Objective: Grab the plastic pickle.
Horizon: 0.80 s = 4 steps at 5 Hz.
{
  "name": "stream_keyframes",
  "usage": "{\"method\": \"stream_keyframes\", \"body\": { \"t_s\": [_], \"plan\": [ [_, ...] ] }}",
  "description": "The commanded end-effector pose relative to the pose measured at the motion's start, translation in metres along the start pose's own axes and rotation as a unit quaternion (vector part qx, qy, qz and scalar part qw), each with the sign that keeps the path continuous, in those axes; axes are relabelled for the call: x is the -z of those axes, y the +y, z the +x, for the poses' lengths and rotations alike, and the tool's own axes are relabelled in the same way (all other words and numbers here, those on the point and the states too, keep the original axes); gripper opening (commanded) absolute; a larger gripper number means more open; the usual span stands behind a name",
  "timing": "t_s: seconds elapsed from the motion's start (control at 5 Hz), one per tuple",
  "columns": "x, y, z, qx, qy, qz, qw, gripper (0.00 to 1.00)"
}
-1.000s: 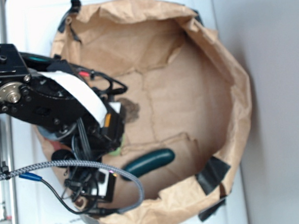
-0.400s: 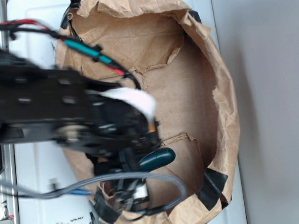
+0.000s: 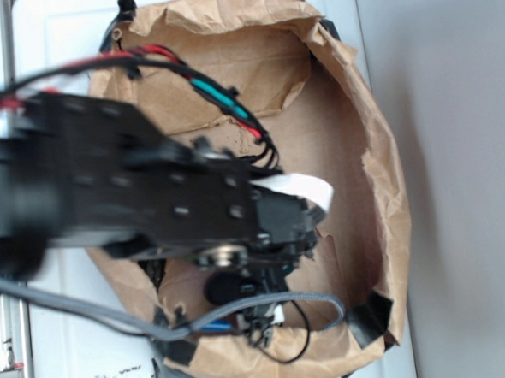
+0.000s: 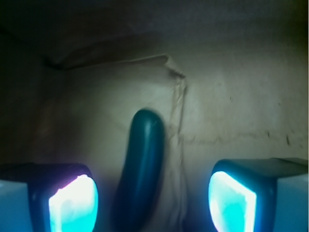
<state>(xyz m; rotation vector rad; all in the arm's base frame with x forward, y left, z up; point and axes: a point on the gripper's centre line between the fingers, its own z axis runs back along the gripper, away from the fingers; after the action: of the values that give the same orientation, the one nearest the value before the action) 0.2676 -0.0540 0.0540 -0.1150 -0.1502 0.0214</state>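
In the wrist view the plastic pickle (image 4: 142, 164), glossy and dark teal, lies lengthwise on the brown paper floor. It runs between my two glowing fingertips, closer to the left fingertip (image 4: 72, 203) than the right one (image 4: 234, 200). My gripper (image 4: 153, 203) is open and straddles the pickle's near part without touching it. In the exterior view my black arm (image 3: 194, 210) reaches over the bag's lower middle and hides both the pickle and the fingers.
A crumpled brown paper bag (image 3: 384, 172) with raised walls rings the work area on a white surface (image 3: 55, 47). Black tape (image 3: 367, 315) holds its lower right rim. A grey cable (image 3: 115, 322) loops under the arm. The paper floor has a raised crease (image 4: 176, 82).
My arm has swung right and forward over the bag's floor, now covering the pickle that showed in the earlier exterior frames. The brown lump is also hidden now.
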Motion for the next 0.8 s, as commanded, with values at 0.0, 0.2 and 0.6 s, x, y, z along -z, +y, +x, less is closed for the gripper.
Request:
{"method": "stream_keyframes", "body": {
  "t_s": [0.0,0.2,0.6],
  "plan": [
    [0.026,-0.005,0.004,0.001,-0.024,0.023,0.999,1.0],
    [0.039,-0.004,0.004,-0.017,-0.016,0.03,0.999,1.0],
    [0.047,0.001,0.01,-0.027,-0.018,0.046,0.998,0.0]
  ]
}}
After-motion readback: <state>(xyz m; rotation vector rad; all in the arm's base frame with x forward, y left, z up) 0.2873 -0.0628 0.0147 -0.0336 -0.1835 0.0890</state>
